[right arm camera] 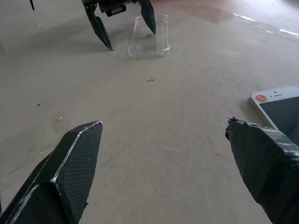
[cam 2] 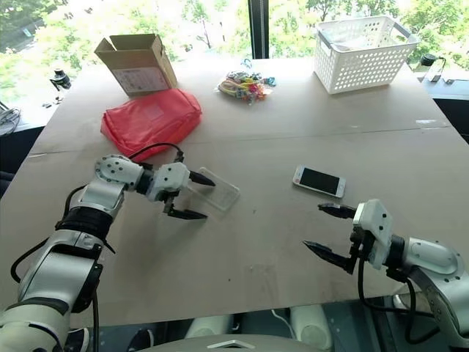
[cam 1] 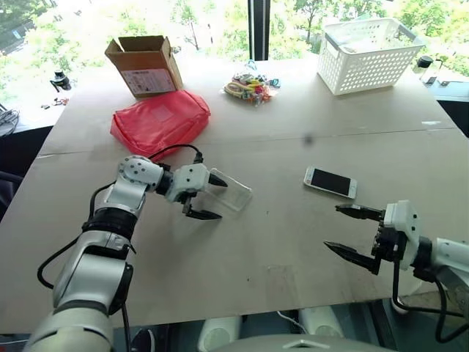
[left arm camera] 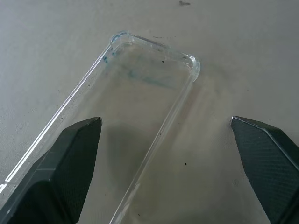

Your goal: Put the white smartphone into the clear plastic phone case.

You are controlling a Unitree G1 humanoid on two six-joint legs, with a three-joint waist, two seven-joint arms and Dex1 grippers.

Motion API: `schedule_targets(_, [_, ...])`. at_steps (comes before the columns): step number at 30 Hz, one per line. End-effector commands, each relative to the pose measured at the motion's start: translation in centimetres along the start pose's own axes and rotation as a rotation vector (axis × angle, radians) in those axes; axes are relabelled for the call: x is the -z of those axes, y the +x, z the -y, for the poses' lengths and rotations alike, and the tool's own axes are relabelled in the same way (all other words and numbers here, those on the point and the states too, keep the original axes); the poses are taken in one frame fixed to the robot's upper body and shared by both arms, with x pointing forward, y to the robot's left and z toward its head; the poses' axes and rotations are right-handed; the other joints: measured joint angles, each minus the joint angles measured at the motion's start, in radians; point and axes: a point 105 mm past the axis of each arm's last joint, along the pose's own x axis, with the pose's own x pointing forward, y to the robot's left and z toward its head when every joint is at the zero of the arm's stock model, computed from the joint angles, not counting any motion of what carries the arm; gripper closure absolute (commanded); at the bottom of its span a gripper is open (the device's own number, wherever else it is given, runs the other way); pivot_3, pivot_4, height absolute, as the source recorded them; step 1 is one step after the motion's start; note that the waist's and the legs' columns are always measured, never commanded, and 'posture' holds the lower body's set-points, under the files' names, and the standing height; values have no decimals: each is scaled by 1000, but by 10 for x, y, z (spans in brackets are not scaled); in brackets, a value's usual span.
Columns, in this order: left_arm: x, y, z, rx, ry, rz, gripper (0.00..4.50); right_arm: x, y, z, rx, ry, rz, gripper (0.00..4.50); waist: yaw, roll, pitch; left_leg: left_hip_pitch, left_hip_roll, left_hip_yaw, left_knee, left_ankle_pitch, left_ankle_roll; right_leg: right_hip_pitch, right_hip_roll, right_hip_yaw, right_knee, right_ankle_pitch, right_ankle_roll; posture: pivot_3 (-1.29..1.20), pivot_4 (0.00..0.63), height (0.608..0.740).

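Nearest the front edge of the table, the right gripper (cam 1: 353,231) has its fingers wide open and empty, near the white smartphone (cam 1: 330,182); the left gripper (cam 1: 208,196) gapes over the clear plastic phone case (cam 1: 230,193) mid-table, holding nothing; that thin, slippery case could slide away if nudged.

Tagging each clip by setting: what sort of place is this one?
Probably an office or lab by a window: a big tabletop holding a cardboard box and white basket, with trees outside the glass.
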Motion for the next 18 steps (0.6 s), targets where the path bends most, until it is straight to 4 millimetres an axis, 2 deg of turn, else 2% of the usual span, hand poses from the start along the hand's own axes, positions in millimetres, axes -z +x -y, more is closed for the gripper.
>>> schedule_targets(1, [11,5,-3,-8,-11,-51,1208,-15,-2,-2,12,-62,42,0,3,1,-1,0,0,0,0,0,0,0,0,0,0,0,0,0,150,740])
schedule_targets(4, [13,8,-4,-3,-18,-61,2646,-17,-1,-2,21,-60,52,0,5,1,-1,1,0,-1,2,0,0,3,0,-1,0,0,0,0,150,740])
schedule_targets(7, [16,13,-4,19,-78,-64,3794,-17,-1,-2,22,-59,53,0,3,1,-2,3,0,-1,5,0,0,6,1,-1,0,1,2,0,150,740])
schedule_targets(8, [16,16,-6,17,-105,-62,4384,-16,-1,-1,22,-59,53,0,3,2,-2,3,0,-1,7,0,0,6,1,-1,1,1,2,0,150,740])
schedule_targets(13, [2,28,-8,57,-152,13,4453,-16,-1,2,40,-80,53,0,6,2,-2,8,0,-2,8,0,1,14,1,-2,0,1,3,0,150,740])
schedule_targets(18, [-28,51,-5,60,-218,171,4453,-18,-16,16,101,-86,69,0,9,2,-2,10,0,-3,8,0,1,16,0,-2,-1,1,3,0,150,740])
